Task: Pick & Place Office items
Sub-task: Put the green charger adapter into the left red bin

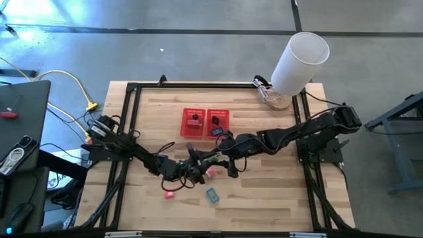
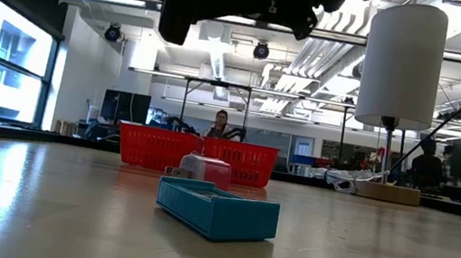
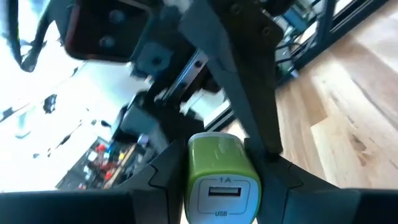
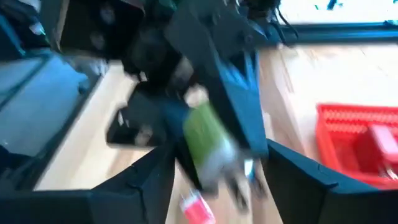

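Observation:
A green USB charger (image 3: 219, 163) hangs above the middle of the table, with my left gripper (image 3: 221, 186) shut on it. My right gripper (image 4: 221, 180) faces it from the table's right side, open, with one finger on either side of the charger's (image 4: 208, 140) other end. In the high view the two grippers (image 1: 197, 168) (image 1: 223, 156) meet just in front of the red mesh baskets (image 1: 205, 135). A teal item (image 1: 212, 195), a red-pink item (image 1: 168, 194) and a pale pink item (image 1: 210, 172) lie flat on the wood near the front. My left gripper pinches the green charger by its two opposite sides (image 3: 191, 171) between its two fingers, at the end with the USB socket. The fingers come about level from the table's left. The charger is lifted clear of the table. My right gripper: one dark finger (image 3: 252, 99) runs close along the charger's far end, and I cannot tell whether it touches.
The left red basket holds a black item (image 1: 193, 121) and a red-pink one (image 1: 215, 121), the right red basket a black item and a dark blue one (image 1: 217, 131). A big white cylinder (image 1: 301, 61) stands at the far right corner. A black frame (image 1: 132, 92) runs round the tabletop. Bare wood lies at the front right.

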